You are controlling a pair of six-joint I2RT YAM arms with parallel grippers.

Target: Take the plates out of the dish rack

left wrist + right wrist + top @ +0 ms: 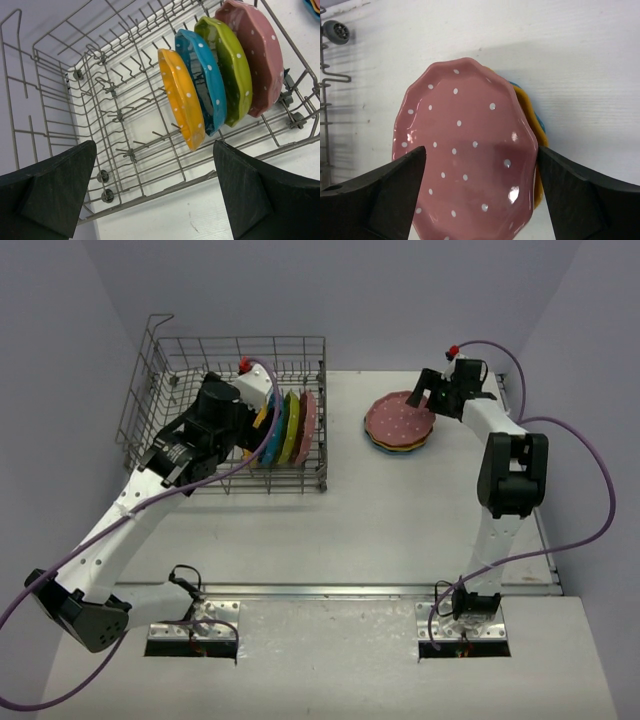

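Several dotted plates stand on edge in the grey wire dish rack [175, 185]: orange [182, 100], blue [202, 75], green [227, 65] and pink [255, 55]. My left gripper [155, 190] hangs open over the rack's near rail, short of the orange plate, with nothing between its fingers. On the table right of the rack [240, 340], a pink plate [465, 145] lies flat on top of an orange plate [532, 125] and a blue one. My right gripper [481, 185] is open just above this stack [400, 422], one finger on either side of the pink plate.
The rack fills the back left of the white table [380, 520], and its raised wire handle [160, 320] stands at the far left corner. A rack foot and wire ends [330, 80] show left of the stack. Purple cables [590, 470] loop beside both arms.
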